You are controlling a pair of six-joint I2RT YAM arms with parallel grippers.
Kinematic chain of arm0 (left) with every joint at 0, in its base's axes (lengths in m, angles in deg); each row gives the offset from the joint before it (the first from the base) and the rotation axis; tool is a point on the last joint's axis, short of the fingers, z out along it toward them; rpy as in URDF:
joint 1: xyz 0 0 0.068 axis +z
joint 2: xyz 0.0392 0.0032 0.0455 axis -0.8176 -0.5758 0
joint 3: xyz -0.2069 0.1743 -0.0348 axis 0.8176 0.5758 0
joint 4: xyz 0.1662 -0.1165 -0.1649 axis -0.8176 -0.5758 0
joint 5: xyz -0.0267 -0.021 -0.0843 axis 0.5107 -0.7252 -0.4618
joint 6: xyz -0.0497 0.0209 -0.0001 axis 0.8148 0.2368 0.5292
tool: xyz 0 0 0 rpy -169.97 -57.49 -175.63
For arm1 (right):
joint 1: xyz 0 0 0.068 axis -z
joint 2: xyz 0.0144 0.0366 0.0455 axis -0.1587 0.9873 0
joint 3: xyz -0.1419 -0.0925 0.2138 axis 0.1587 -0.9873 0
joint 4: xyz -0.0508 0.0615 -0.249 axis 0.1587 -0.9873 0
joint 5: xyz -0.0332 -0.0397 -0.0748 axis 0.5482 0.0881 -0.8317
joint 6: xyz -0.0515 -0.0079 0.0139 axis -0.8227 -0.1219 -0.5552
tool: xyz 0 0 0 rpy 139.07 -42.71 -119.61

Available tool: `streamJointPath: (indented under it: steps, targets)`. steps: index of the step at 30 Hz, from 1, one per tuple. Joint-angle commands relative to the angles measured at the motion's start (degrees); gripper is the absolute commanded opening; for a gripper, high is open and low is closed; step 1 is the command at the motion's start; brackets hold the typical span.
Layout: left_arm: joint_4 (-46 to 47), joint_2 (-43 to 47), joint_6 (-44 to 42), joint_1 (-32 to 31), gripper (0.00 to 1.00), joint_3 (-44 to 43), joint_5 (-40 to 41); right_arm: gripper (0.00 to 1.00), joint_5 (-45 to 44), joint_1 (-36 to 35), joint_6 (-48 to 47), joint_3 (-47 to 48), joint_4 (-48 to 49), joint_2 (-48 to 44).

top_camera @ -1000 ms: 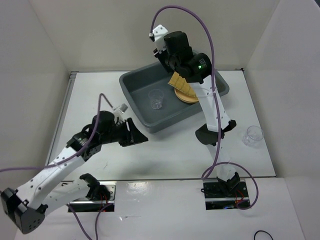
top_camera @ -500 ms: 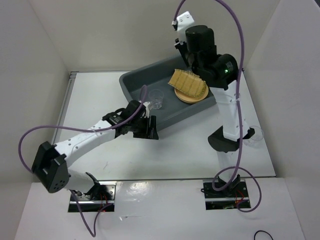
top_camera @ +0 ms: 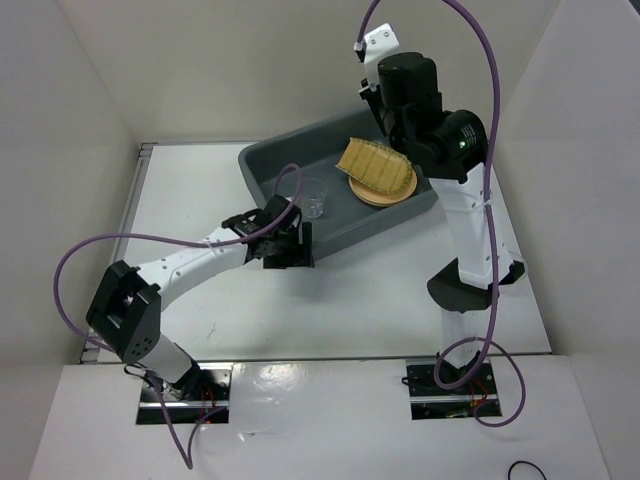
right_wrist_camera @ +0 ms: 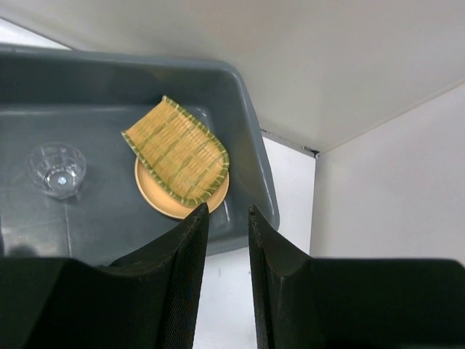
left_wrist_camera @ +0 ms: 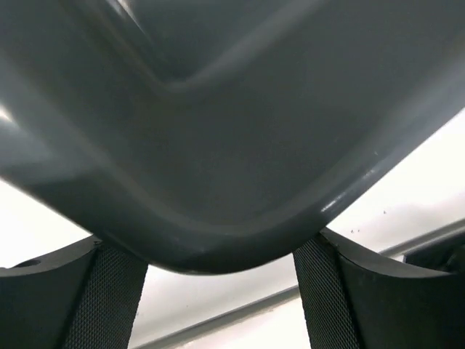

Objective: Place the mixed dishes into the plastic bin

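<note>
**At the far edge of the worktop: bin partly loaded, one hand at its corner**

Toward the far edge of the worktop (top_camera: 200, 190) sits the plastic bin (top_camera: 268, 180), turned at an angle. It holds three dishes. One tan plate (top_camera: 370, 201) lies at its right end. One bamboo tray (top_camera: 375, 168) is laid on top of that plate, probably stacked to save floor space. One clear cup (top_camera: 314, 198) stands upright near the middle.

The left hand (top_camera: 288, 243) has its fingers apart, straddling the bin's near rounded corner, likely to steady the tub. Whether the pads actually press on it is unclear from so close.

The right hand (right_wrist_camera: 229, 211) hangs high above the bin, fingers almost together and holding nothing.
</note>
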Motion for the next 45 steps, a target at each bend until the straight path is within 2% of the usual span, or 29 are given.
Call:
streamJointPath:
  steps: [1,8,14,17,20,21,23,25,26,28,29,31,32,33,35,38,41,45]
  targets:
    - [-1.03,0.20,3.76,3.95,0.81,-1.17,3.45,0.34,-1.52,0.12,0.82,-1.34,2.91,-3.69]
    - [-0.85,-1.82,4.48,11.95,0.86,-3.36,0.91,0.34,-2.57,0.12,0.82,-3.19,2.91,-5.88]
    - [-0.85,-4.36,1.32,18.88,0.87,-6.78,-0.94,0.35,-3.10,0.12,0.82,-6.53,2.91,-7.90]
    - [-0.85,-5.51,-0.18,22.05,0.89,-8.37,-2.87,0.37,-3.63,0.12,0.82,-9.25,2.91,-10.36]
    - [-1.38,-4.21,-0.97,22.59,0.90,-8.38,-4.11,0.46,-3.63,0.12,0.82,-14.69,3.43,-14.48]
    - [-1.38,-3.41,-0.97,22.59,0.90,-7.42,-4.11,0.56,-3.63,0.12,0.82,-19.32,3.43,-15.98]
    - [-2.08,0.61,-0.97,22.59,0.90,-5.49,-4.64,0.67,-1.44,0.81,0.82,-27.57,2.74,-21.14]
    - [-4.27,4.49,-0.97,22.59,0.90,-4.95,-2.90,0.72,3.03,4.40,0.82,-32.61,0.20,-24.68]
    - [-4.89,8.86,-0.97,22.59,0.90,-4.95,-2.10,0.74,10.36,9.99,0.82,-35.16,-0.86,-26.52]
    - [-6.91,12.93,-0.97,22.59,0.91,-4.16,-0.25,0.74,19.71,17.40,-3.73,-43.94,-2.97,-31.27]
    - [-7.87,16.16,-1.50,23.29,0.91,-4.16,-0.24,0.74,22.88,21.78,-5.14,-52.15,-2.98,-33.03]
    - [-10.95,18.47,-2.20,24.69,0.92,-4.68,0.29,0.73,23.61,23.93,-9.10,-61.33,-2.98,-38.81]
    - [-12.00,20.14,-2.90,25.22,0.92,-4.69,0.29,0.71,26.05,25.15,-10.15,-70.25,-2.98,-40.59]
    - [-13.49,20.85,-2.91,25.23,0.92,-4.69,-0.41,0.70,27.30,28.56,-12.51,-74.69,-2.11,-42.26]
    - [-14.64,22.95,-3.43,26.54,0.92,-3.38,-0.94,0.70,29.41,30.78,-14.38,-85.83,0.34,-47.00]
    - [-15.18,24.72,-3.44,28.03,0.94,-1.70,-3.30,0.70,28.11,33.42,-16.75,-97.71,8.57,-53.59]
    - [-16.66,26.91,-3.96,28.66,0.94,-0.12,-4.02,0.70,21.44,34.75,-17.37,-107.74,15.10,-57.73]
    - [-18.60,28.59,-4.57,29.71,0.98,1.02,-4.55,0.71,19.40,40.01,-19.30,-114.80,23.01,-58.27]
